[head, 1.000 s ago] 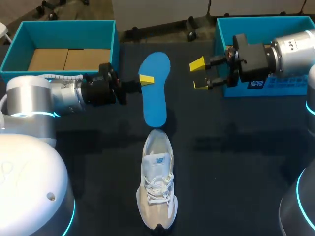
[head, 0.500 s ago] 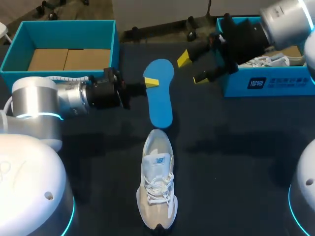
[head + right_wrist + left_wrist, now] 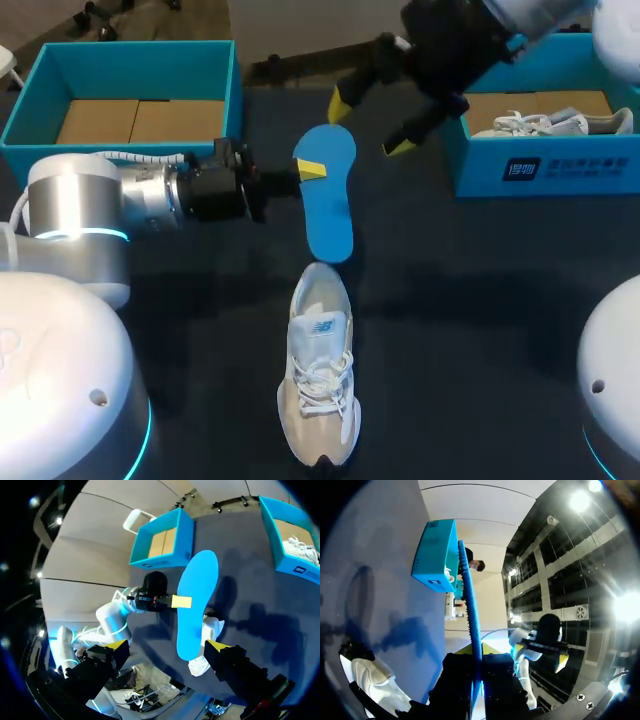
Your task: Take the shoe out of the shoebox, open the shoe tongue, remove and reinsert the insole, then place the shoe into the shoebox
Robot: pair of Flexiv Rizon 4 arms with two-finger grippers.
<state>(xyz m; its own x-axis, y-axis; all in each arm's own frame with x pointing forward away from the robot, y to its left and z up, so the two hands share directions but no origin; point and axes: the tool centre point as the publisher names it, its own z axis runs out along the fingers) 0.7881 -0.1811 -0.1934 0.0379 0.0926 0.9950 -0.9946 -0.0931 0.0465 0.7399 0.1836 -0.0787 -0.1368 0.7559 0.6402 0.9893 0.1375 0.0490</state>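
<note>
Blue insole (image 3: 327, 195) clamped in left tool (image 3: 310, 170); right tool (image 3: 368, 125) spread wide, empty.

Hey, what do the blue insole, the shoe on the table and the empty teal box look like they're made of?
The insole: probably foam, matte blue, thin with a rough edge in the left wrist view.
The shoe: seemingly mesh and suede-like fabric, beige and white, woven laces.
The box: likely cardboard, teal matte walls, bare brown floor.
</note>
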